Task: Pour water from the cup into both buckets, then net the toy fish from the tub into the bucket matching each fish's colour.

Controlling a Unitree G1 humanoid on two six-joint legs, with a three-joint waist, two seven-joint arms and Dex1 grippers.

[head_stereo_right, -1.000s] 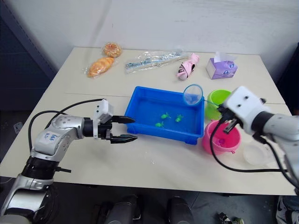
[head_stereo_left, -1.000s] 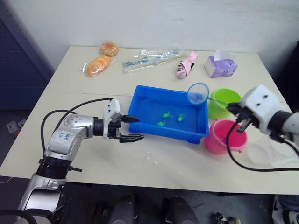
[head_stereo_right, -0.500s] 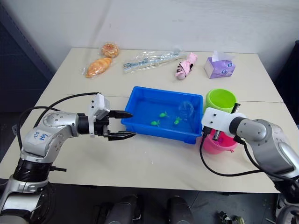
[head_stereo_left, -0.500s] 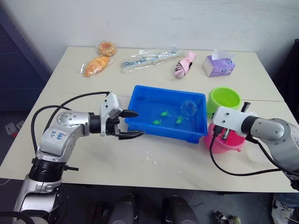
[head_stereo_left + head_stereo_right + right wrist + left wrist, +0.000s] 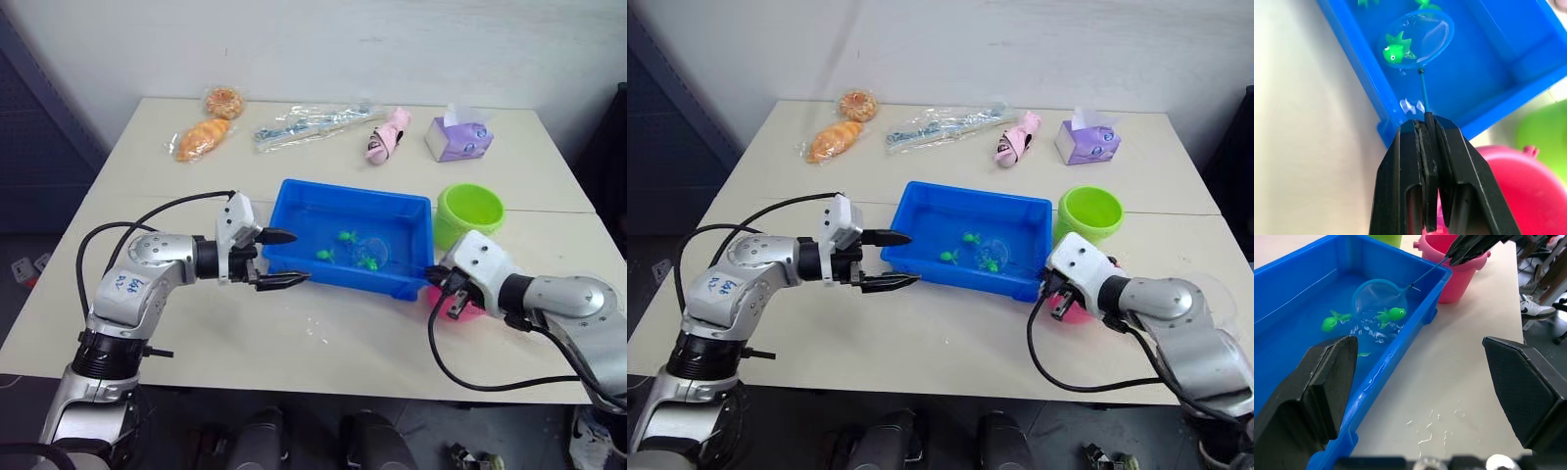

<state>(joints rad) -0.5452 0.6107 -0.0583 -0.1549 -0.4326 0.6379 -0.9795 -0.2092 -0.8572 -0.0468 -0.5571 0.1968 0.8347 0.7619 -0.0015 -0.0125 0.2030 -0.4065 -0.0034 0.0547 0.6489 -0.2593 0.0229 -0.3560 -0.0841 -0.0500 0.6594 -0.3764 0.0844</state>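
i see the blue tub (image 5: pixel 294 201) near the middle of the table (image 5: pixel 147 166), holding water and a few small green fish (image 5: pixel 1330 323). my right gripper (image 5: pixel 1425 128) sits just off the tub's right end, its two fingers pinched tight on the thin handle of the net (image 5: pixel 1420 36). the net's hoop is down in the water inside the tub, with one green fish (image 5: pixel 1396 50) lying in it. the pink bucket (image 5: pixel 1459 276) stands just beside the tub's right end, under my right gripper, and the green bucket (image 5: pixel 468 211) stands just behind the pink one, also near that end. my left gripper (image 5: pixel 289 259) hovers at the tub's left end, fingers spread wide apart and holding nothing. behind the tub lie a pink plush toy (image 5: pixel 384 135), a tissue box (image 5: pixel 458 137) and bagged bread (image 5: pixel 204 137).
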